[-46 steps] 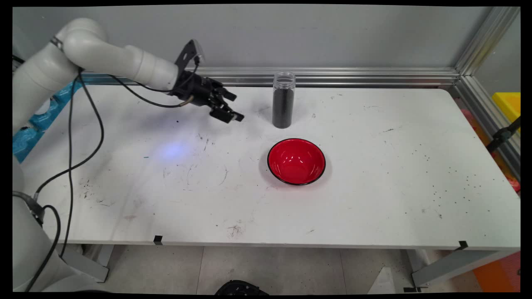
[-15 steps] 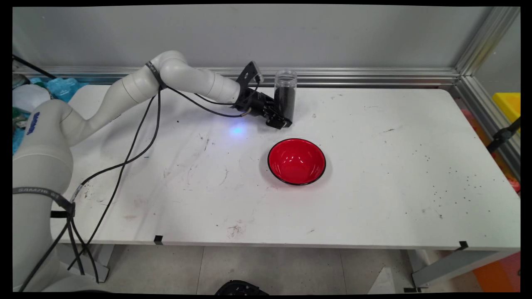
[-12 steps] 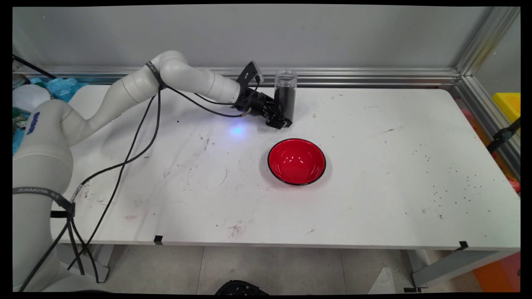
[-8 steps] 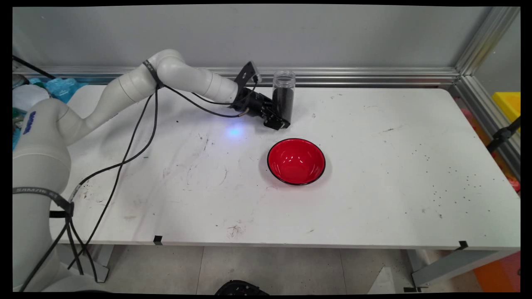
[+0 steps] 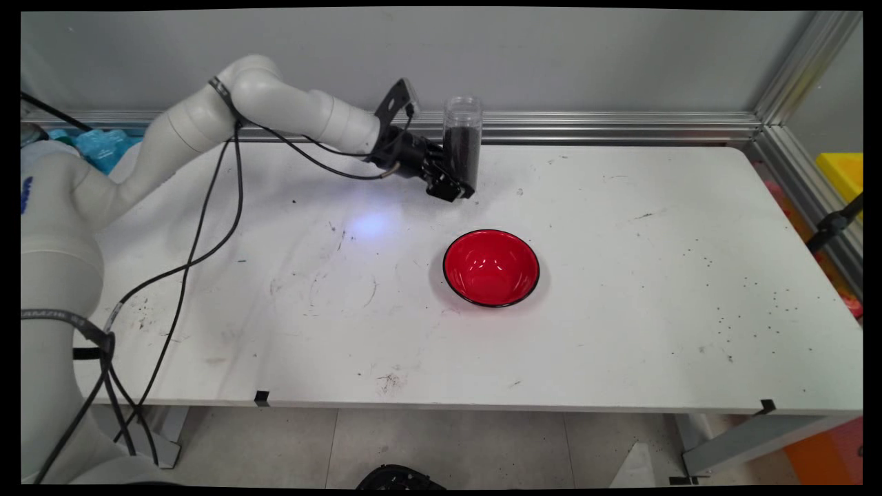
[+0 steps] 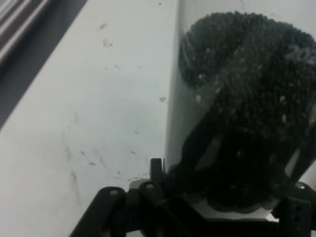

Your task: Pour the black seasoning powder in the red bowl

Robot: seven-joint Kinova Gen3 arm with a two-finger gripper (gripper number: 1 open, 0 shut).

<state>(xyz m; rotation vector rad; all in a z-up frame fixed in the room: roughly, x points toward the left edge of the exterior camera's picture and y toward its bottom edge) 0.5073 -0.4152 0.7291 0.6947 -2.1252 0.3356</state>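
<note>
A clear plastic jar [image 5: 462,141], open at the top and about three-quarters full of fine black grains, hangs slightly tilted just above the white table [image 5: 620,289] near its back edge. My black gripper [image 5: 453,183] is shut on the jar's lower part, reaching in from the left. In the hand view the jar [image 6: 237,113] fills the right side, pressed close against the gripper [image 6: 222,197], with the grains showing through its wall. A red bowl with a black rim [image 5: 491,268] stands empty on the table, just in front of the jar and a little to its right.
An aluminium rail [image 5: 620,127] runs along the table's back edge and another down the right side [image 5: 799,165]. Black cables [image 5: 207,234] hang from the arm over the table's left part. Small dark specks [image 5: 744,303] lie scattered at the right.
The gripper came from the left to the jar and shut on its lower part. In the last half second it raised the jar off the table, a little up and to the left.
</note>
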